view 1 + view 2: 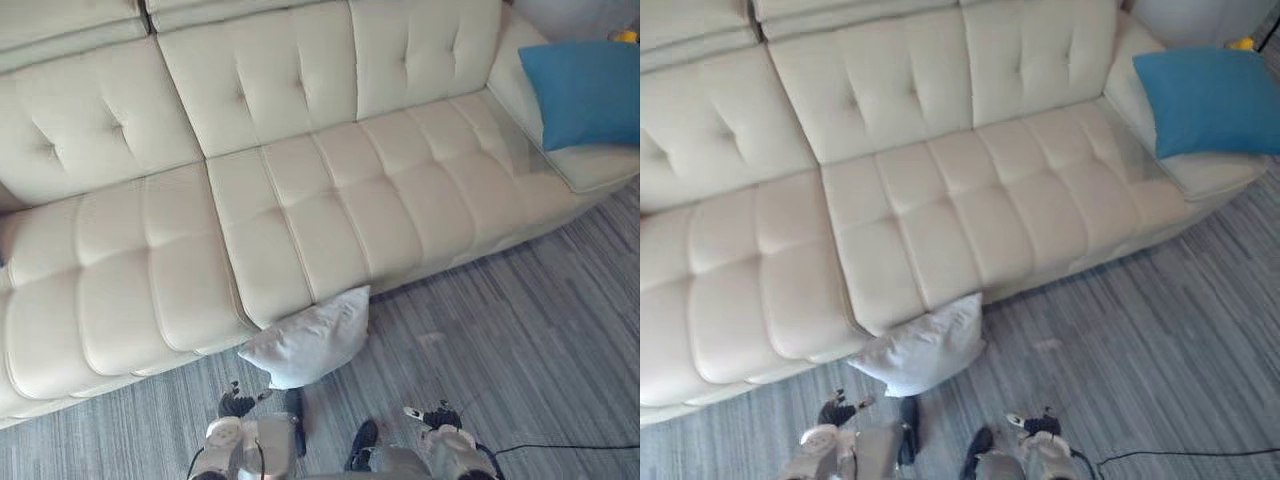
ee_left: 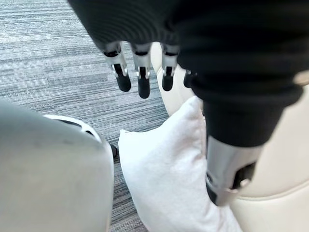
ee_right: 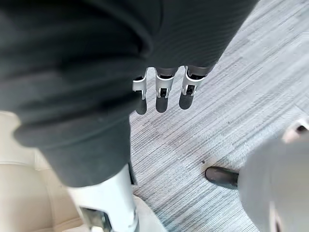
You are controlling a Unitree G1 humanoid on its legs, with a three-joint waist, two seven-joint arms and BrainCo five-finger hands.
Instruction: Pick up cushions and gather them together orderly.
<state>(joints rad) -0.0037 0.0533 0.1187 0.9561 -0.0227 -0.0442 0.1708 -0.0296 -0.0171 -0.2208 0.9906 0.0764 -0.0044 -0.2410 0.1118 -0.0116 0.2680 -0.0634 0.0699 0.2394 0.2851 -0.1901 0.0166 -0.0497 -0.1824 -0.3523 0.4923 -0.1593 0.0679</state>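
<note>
The white cushion (image 1: 312, 338) sits on the floor (image 1: 520, 330) against the sofa (image 1: 300, 200) front, long axis 8-to-2 o'clock; the blue cushion (image 1: 585, 90) rests at 2 o'clock. I judge my left hand (image 1: 236, 405) nearer, the white cushion close at its 1 o'clock. It and my right hand (image 1: 440, 413) hang slack, empty.

The sofa (image 1: 300, 200) spans the view from 9 to 2 o'clock, with floor (image 1: 520, 330) before it. The near cushion (image 1: 310, 340) sits on the floor at 6 o'clock, leaning against the sofa's front edge. The far cushion (image 1: 585, 90) lies at 2 o'clock on the sofa's right end, well apart from the near one.
</note>
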